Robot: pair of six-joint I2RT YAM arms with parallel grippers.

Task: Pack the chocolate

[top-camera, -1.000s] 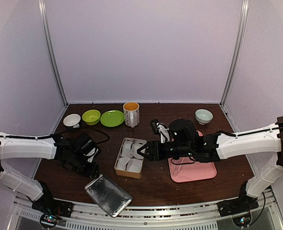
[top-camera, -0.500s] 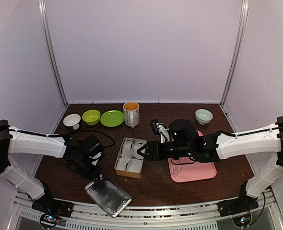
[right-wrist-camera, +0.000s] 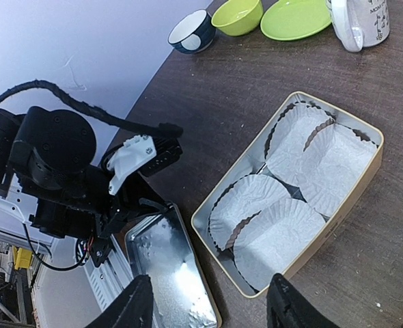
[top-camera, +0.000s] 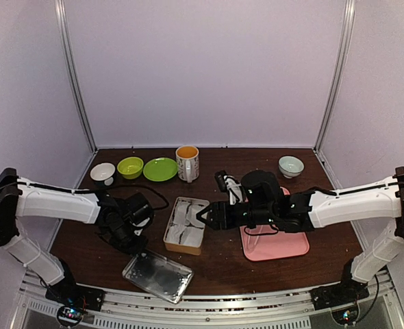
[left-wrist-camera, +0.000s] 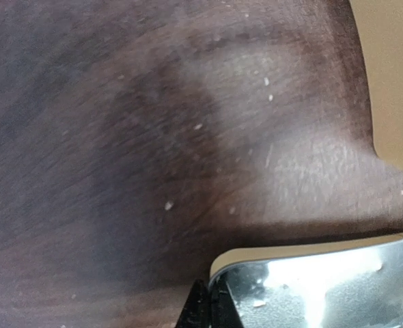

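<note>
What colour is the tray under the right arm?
Pink flat tray, best in top external view.

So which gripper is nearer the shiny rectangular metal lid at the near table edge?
Left. The left gripper sits shut at a corner of the metal lid; the right gripper hangs open by the paper-lined tan tin, well apart.
</note>
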